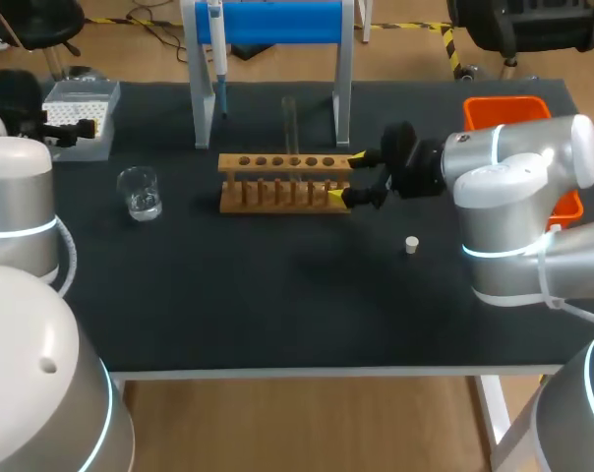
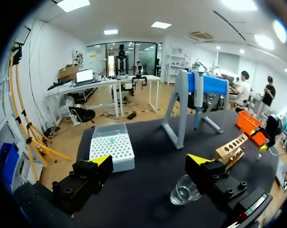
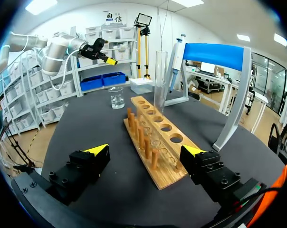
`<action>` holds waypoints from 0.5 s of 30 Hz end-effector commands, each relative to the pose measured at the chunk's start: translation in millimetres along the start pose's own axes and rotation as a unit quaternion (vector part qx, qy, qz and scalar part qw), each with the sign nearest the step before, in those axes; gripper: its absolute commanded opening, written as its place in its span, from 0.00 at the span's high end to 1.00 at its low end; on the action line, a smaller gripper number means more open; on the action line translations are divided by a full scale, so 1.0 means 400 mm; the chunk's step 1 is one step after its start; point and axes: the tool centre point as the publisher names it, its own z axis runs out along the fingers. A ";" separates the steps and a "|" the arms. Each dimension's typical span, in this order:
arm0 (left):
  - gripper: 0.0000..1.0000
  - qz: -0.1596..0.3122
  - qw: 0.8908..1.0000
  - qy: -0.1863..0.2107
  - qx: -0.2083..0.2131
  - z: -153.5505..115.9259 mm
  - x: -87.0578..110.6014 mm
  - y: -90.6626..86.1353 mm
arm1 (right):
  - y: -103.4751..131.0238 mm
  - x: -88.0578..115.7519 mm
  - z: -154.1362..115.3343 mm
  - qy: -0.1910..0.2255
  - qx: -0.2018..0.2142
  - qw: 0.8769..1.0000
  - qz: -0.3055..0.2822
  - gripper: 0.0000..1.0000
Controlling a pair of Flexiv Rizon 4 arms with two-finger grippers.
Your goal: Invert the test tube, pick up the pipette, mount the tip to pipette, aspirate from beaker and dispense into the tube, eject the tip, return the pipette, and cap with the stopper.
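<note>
Starting with the head view: the right gripper (image 1: 346,177) sits at the right end of the slotted wooden tube rack (image 1: 277,187), fingers apart and holding nothing. The clear glass test tube (image 1: 290,123) stands upright in a far-row hole of that rack. The slim blue-and-white pipette (image 1: 218,59) hangs on the blue-topped grey stand (image 1: 277,22) at the far side. The small clear glass beaker (image 1: 140,192) stands left of the rack, and the small white stopper (image 1: 412,245) lies to the near right. In the left wrist view, the left gripper (image 2: 149,160) is spread wide and empty, with the clear plastic tip box (image 2: 112,149) ahead and the beaker beside one finger. In the right wrist view, the rack's end lies between the spread fingers; contact cannot be confirmed. The tube appears mouth-up. Judgement: inversion looks complete, so pipette pick-up follows. That calls for clamping the pipette body and lifting it clear of the stand.
</note>
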 end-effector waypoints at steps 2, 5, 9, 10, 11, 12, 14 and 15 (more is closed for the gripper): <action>0.00 -0.014 1.000 -0.006 0.000 -0.004 0.003 0.015 | 0.000 -0.001 -0.001 0.001 0.001 1.000 0.000 0.00; 0.00 -0.031 0.999 -0.022 -0.006 0.004 -0.023 0.037 | 0.000 -0.001 -0.001 0.001 0.001 1.000 0.000 0.00; 0.00 -0.039 0.999 -0.030 0.001 0.022 -0.071 0.049 | 0.000 -0.001 -0.001 0.001 0.001 1.000 0.000 0.00; 0.00 -0.040 0.999 -0.031 0.001 0.030 -0.083 0.050 | 0.000 -0.001 -0.001 0.001 0.001 1.000 0.000 0.00; 0.00 -0.038 0.999 -0.031 0.002 0.038 -0.093 0.048 | 0.000 -0.001 -0.001 0.001 0.001 1.000 0.000 0.00; 0.00 -0.037 0.999 -0.031 0.002 0.048 -0.105 0.046 | 0.000 -0.001 -0.001 0.001 0.001 1.000 0.000 0.00; 0.00 -0.031 0.999 -0.032 0.002 0.067 -0.127 0.040 | 0.000 -0.001 -0.001 0.001 0.001 1.000 0.000 0.00; 0.00 -0.031 0.999 -0.032 0.002 0.077 -0.140 0.037 | 0.000 -0.001 -0.001 0.001 0.001 1.000 0.000 0.00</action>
